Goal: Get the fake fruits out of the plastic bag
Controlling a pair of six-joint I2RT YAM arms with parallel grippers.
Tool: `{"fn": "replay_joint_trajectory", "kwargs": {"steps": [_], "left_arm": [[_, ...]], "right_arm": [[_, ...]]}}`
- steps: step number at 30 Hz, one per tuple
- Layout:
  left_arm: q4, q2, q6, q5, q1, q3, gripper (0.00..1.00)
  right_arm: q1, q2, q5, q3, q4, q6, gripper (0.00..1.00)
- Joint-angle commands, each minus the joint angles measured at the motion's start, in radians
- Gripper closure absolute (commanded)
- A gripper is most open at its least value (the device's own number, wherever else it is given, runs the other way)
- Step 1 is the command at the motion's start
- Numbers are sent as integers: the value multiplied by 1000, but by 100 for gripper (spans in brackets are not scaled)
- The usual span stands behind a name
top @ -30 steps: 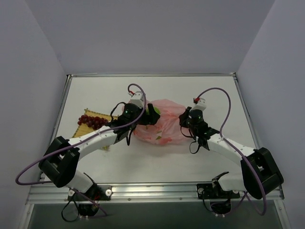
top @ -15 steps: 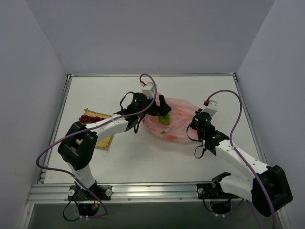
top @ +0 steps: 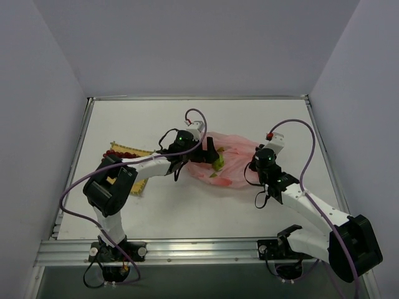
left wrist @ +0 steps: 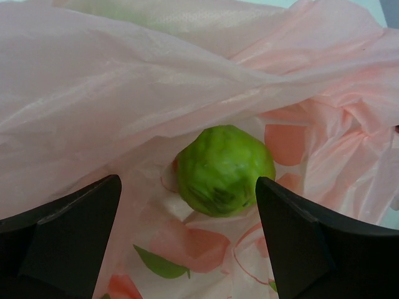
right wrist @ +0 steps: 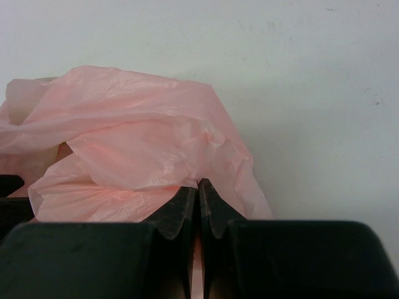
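The left gripper (top: 212, 154): spread wide, pushed into the open left end of the plastic bag (top: 235, 163), gripping nothing. In the left wrist view, the same gripper (left wrist: 187, 182) with one black finger (left wrist: 68, 240) low on the left and its twin low on the right, either side of a round green fruit (left wrist: 223, 169), a clear gap on the left, the right fingertip overlapping the fruit's edge in view, no contact. Fruit lumpy-skinned, a dark dimple toward the camera, lying on the bag's lower layer among printed red patches and a green leaf print. Thin pink film of the bag (left wrist: 124, 81) arched over it like a roof.

The right gripper (top: 252, 166): at the bag's right end, closed tight. In the right wrist view, this gripper (right wrist: 198, 187) with fingertips pressed together on a pinch of pink film, the crumpled bag (right wrist: 137, 143) bulging away to the left, white table (right wrist: 312, 93) beyond.

From above: bag near the middle of the table (top: 274, 121), stretched left to right between the two grippers. Green fruit (top: 217, 164) just inside the left mouth, right by the left fingers. Reddish spots nearer in the bag, fruit or print impossible to tell. Well to the left, outside the bag, a dark red grape bunch (top: 117, 152) at the far edge of a yellow woven mat (top: 141, 182), the mat largely hidden under the left arm.
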Motion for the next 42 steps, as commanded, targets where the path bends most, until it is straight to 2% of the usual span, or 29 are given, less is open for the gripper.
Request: {"fn": "replay_joint_trajectory", "kwargs": {"steps": [1, 4, 5, 8, 9, 11, 16, 19, 23, 25, 29, 32, 37, 40, 41, 42], "left_arm": [[-9, 9, 31, -14, -43, 68, 13], [-44, 13, 80, -124, -93, 64, 15], [-71, 0, 108, -233, -104, 52, 15], [-88, -45, 114, -372, -107, 21, 15], [-92, -62, 117, -474, -107, 18, 15], [-98, -89, 143, -520, -92, 22, 15], [-142, -122, 191, -485, -86, 62, 12], [-150, -195, 175, -411, -95, 33, 11], [-254, -316, 162, -337, -126, 16, 13], [-265, -352, 140, -292, -141, -11, 21], [-268, -338, 102, -183, -162, -31, 52], [-250, -298, 103, -188, -182, -24, 63], [-237, -222, 148, -305, -208, -15, 64], [-166, -197, 154, -343, -211, -48, 64], [-156, -191, 146, -349, -211, -54, 61], [-144, -182, 146, -356, -210, -62, 45]], "right_arm": [[-9, 19, -1, -20, 31, 14, 100], [-9, 26, -19, -33, 40, 17, 100], [-9, 18, -19, -34, 28, 27, 100], [-9, -13, -27, -51, 1, 62, 100], [-9, -19, -36, -59, -2, 74, 100], [-9, -30, -62, -91, -4, 105, 100], [-5, -62, -70, -151, 24, 125, 99], [-4, -71, -70, -137, 19, 111, 99], [-5, -54, -76, -143, 43, 105, 99], [-4, -42, -82, -143, 54, 105, 99], [-2, -48, -91, -148, 63, 105, 99], [2, -59, -90, -151, 60, 99, 99], [7, -82, -84, -157, 50, 91, 99], [11, -83, -84, -157, 51, 88, 99], [13, -82, -84, -157, 51, 86, 99], [14, -77, -84, -157, 53, 86, 99]]}}
